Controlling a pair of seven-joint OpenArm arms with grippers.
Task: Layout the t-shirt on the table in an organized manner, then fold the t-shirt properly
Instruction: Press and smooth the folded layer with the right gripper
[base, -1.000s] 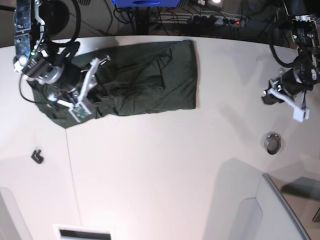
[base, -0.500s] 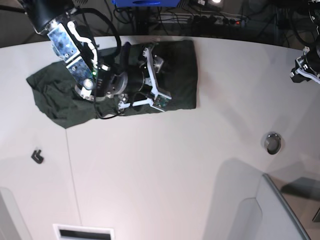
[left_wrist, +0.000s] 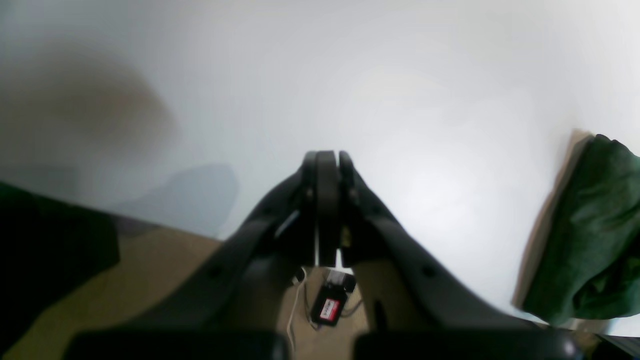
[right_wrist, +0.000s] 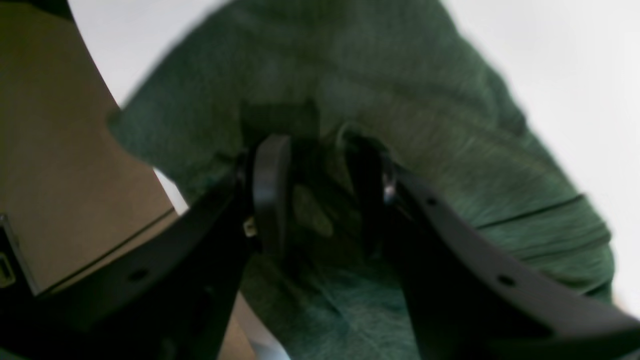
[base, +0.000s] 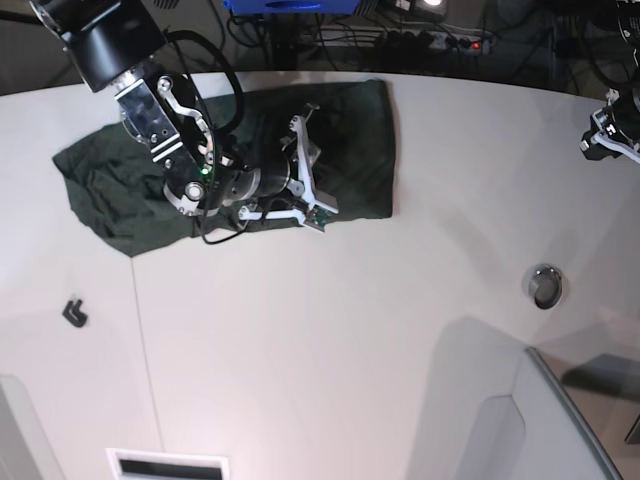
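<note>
The dark green t-shirt (base: 340, 140) lies spread along the far side of the white table (base: 330, 330), rumpled at its left end. My right gripper (base: 308, 170) lies low over the shirt's middle, near its front edge. In the right wrist view the right gripper (right_wrist: 317, 190) has its jaws partly apart, with a raised fold of the t-shirt (right_wrist: 400, 100) between the fingers. My left gripper (base: 606, 134) hangs at the far right edge, well away from the shirt. The left wrist view shows the left gripper (left_wrist: 327, 200) shut on nothing above bare table (left_wrist: 400, 75), the t-shirt (left_wrist: 590, 240) off to its right.
A small metal ring (base: 545, 286) is set into the table at the right. A small black piece (base: 74, 312) lies near the left front. A grey panel (base: 560, 420) covers the lower right corner. Cables and a power strip (base: 430, 40) run behind the far edge.
My right arm swung from the shirt's left part to its middle; its jaws widened, then narrowed around a fold. The left arm drew back to the far right edge, still shut.
</note>
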